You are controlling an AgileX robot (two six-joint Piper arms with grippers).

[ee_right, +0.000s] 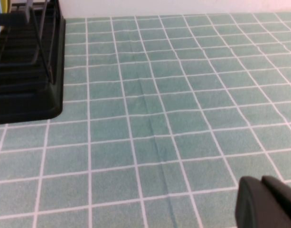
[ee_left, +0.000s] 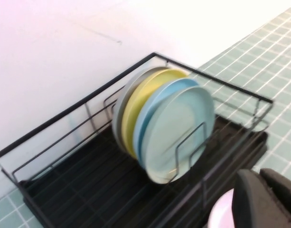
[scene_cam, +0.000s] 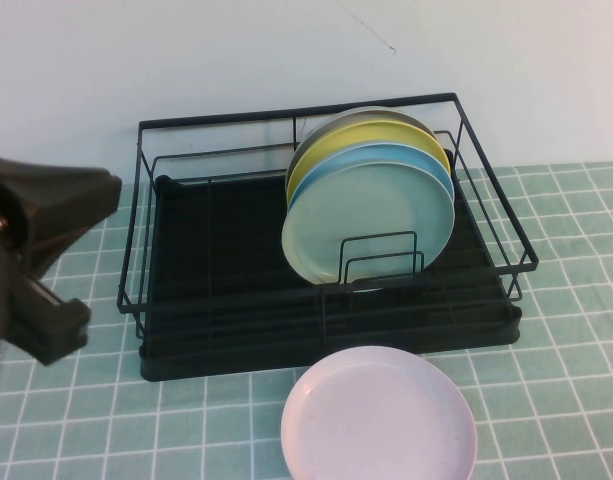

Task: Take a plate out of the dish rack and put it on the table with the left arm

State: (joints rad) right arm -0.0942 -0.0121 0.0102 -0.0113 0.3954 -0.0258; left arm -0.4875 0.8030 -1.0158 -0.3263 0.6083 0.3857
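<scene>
Nearest me I count one smooth pink plate (scene_cam: 378,418) lying flat on the tiled table (scene_cam: 566,330) at 6 o'clock of the rack (scene_cam: 326,330). My left gripper (ee_left: 266,199) sits pinched shut and empty at 9 o'clock; the right gripper (ee_right: 268,204) hangs over bare tiles, fingers shut and empty. Farther back, four round plates stand upright in the black wire rack.

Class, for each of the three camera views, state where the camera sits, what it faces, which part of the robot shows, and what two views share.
High view: raised on the robot's side, facing down at the dish rack, the pink plate on the table; left arm at left edge.
Left wrist view: above the rack, facing its standing plates; shut left hand in the corner.
Right wrist view: low over tiles beside the rack; right hand in the corner.
Shared: high and left wrist views both show rack, stack, pink plate.
</scene>
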